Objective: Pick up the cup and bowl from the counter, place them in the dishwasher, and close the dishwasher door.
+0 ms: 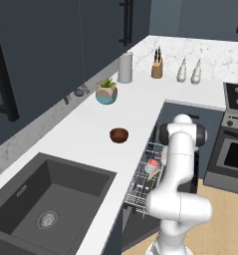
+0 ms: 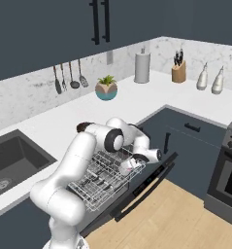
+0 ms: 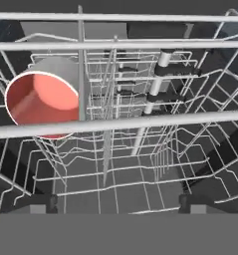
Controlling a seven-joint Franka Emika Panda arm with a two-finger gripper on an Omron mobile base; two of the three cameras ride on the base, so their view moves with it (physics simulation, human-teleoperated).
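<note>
The arm bends down from the counter (image 1: 85,132) edge into the pulled-out rack (image 2: 105,180) of the dishwasher (image 1: 140,219), and the gripper (image 3: 115,203) sits low among the wires. In the hand view its two dark fingertips (image 3: 41,203) stand far apart at the bottom, with nothing between them but rack wire, so the gripper is wide and holds nothing.

The cup (image 3: 43,102) lies on its side in the rack, ahead of the gripper and off to the left in the hand view, its red-pink inside turned toward the camera. It is apart from the fingers, with rack bars crossing in front of it. From the left base view the cup (image 1: 152,166) shows just beside the arm's forearm inside the rack; from the right base view it (image 2: 129,165) sits close under the wrist.

The bowl (image 1: 119,134) is up on the counter, well apart from the gripper, behind and above it, between the sink and the potted plant. Farther along the counter from the gripper stand a teal pot with a plant (image 1: 106,92), a tall grey canister (image 1: 125,67), a knife block (image 1: 157,64) and two pale bottles (image 1: 188,71). The dark sink (image 1: 46,199) lies to the other side of the arm.

The dishwasher door (image 2: 137,192) hangs open and tilted down below the rack, out over the wooden floor (image 2: 185,219).
</note>
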